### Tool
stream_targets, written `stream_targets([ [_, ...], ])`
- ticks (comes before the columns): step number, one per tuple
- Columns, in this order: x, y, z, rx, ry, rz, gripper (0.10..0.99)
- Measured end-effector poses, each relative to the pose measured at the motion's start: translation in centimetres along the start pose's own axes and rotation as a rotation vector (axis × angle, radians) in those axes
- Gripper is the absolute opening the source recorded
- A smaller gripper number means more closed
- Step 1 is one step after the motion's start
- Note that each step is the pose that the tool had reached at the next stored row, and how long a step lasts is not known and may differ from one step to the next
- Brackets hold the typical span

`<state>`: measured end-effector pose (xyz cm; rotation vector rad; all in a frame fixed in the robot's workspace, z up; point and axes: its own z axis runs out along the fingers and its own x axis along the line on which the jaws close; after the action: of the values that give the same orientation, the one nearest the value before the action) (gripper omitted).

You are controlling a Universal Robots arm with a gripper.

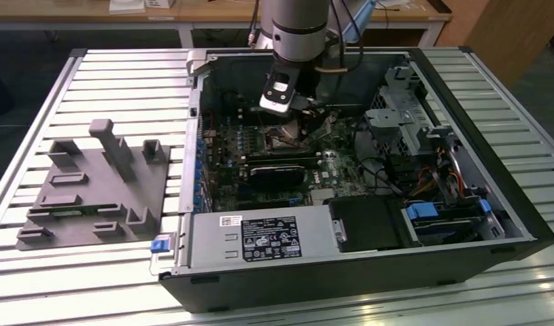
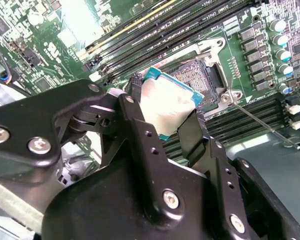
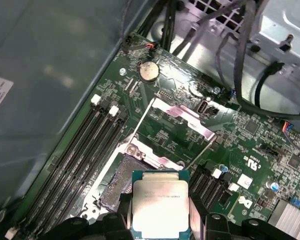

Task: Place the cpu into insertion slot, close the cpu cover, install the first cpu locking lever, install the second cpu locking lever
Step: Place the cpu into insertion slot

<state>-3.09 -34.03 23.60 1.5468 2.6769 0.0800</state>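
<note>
The cpu [image 3: 160, 205], a flat square chip with a pale silvery top, is held tilted between the black fingers of my gripper [image 3: 160, 216], which is shut on its edges. It hangs just above and partly over the insertion slot [image 3: 119, 181], whose dark pin field lies open. In the second wrist view the cpu [image 2: 167, 102] sits in my gripper [image 2: 165, 109] at the slot's [image 2: 202, 75] near corner. The cpu cover [image 3: 190, 120] stands swung back, away from the slot. A thin locking lever [image 2: 262, 125] juts out unlatched. My arm [image 1: 295, 27] reaches down into the case over the slot [image 1: 281, 141].
Long black memory slots [image 2: 190, 30] flank the socket on both sides. Cables and a metal drive cage [image 1: 408, 112] crowd the exterior view's right. A power supply [image 1: 258, 238] fills the case's front. A grey fixture block [image 1: 95, 183] lies on the table at the exterior view's left.
</note>
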Motion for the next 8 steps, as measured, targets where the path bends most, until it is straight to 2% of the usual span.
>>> stream_targets([
  [8, 0.0, 0.0, 0.0, 0.001, -0.0048, 0.067, 0.541],
])
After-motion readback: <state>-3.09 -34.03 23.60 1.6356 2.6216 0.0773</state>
